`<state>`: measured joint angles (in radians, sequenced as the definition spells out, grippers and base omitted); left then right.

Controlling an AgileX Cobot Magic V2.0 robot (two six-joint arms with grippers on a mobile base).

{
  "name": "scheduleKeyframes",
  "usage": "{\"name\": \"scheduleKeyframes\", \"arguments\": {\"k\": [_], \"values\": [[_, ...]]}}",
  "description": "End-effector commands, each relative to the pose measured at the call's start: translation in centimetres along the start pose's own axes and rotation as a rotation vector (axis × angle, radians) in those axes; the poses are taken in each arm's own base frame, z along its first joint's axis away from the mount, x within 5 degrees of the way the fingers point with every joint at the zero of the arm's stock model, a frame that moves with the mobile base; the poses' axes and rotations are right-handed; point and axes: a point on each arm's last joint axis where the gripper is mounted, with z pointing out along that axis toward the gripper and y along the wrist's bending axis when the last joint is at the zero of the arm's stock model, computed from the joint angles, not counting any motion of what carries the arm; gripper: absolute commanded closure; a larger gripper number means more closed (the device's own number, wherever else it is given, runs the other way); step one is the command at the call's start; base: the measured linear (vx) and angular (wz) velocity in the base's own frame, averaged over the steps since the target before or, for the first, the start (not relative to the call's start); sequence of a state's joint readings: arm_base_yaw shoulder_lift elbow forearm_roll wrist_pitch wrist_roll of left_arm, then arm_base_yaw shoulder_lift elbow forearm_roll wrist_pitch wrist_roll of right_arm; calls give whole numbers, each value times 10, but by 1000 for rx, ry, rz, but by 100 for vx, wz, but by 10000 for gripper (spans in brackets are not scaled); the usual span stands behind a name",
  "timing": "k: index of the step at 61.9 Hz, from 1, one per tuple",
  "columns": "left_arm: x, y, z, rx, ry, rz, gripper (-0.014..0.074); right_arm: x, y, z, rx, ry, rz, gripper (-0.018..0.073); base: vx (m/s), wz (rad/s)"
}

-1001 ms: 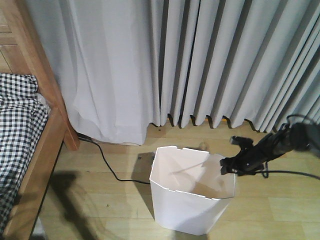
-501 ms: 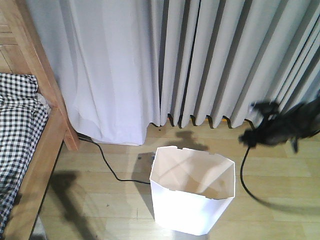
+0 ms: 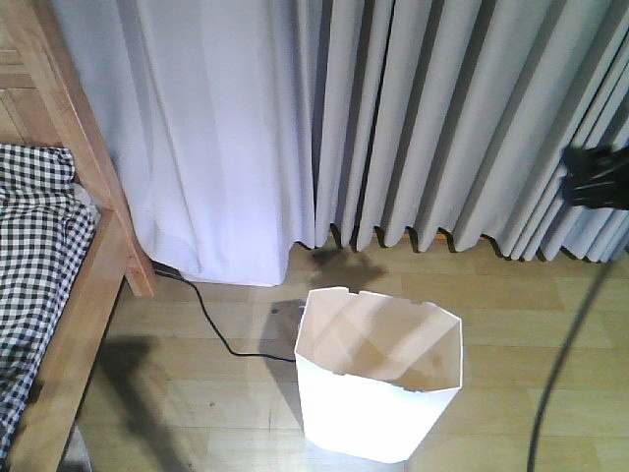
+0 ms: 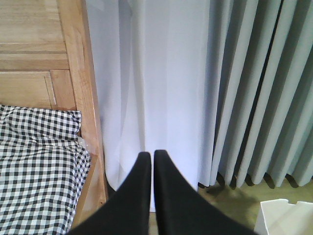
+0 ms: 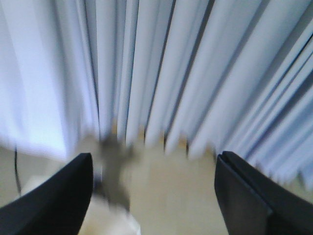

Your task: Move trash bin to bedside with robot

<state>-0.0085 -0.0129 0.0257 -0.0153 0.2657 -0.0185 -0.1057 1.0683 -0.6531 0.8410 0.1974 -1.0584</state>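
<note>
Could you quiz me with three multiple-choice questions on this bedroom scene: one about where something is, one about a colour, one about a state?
1. Where does the trash bin stand?
A. On the bed
B. On the wooden floor before the curtain
C. Under a desk

2. What pattern is the bedding?
A. Black-and-white check
B. Plain blue
C. Red stripes

3. How is the right gripper?
A. Shut on the bin
B. Shut on the curtain
C. Open, holding nothing

Answers: B, the bin rests on floorboards below the curtain; A, small checks show in both views; C, its fingers stand wide apart.
</note>
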Motion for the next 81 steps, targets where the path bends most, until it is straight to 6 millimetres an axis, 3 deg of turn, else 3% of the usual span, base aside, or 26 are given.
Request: {"name": "scheduleKeyframes", "arguments": {"k": [1,11,16,23,33,53,58,69,81], "values": [[-1,0,0,7,-65,-7,602,-16,0,-42,59,-174,15,38,0,0],[-1,0,0,7,-65,-7,602,-5,16,-113,65,-407,62,38,0,0],[-1,0,0,7,-65,-7,602,13,26,-136,63,-491,28,38,0,0],[-1,0,0,7,-65,-7,602,43,34,-154,83,-577,14,38,0,0],[-1,0,0,7,-65,-7,602,73,49,-144,-25,-499,-12,38,0,0],[-1,0,0,7,-65,-7,602,71,46,-145,-8,-529,-44,69,0,0],[-1,0,0,7,-65,-7,602,71,46,-145,-5,-531,-42,166,0,0],[-1,0,0,7,-65,-7,602,71,46,-145,-7,-532,-17,578,0,0],[-1,0,0,7,-65,-7,602,70,44,-146,14,-548,-6,569,0,0]]}}
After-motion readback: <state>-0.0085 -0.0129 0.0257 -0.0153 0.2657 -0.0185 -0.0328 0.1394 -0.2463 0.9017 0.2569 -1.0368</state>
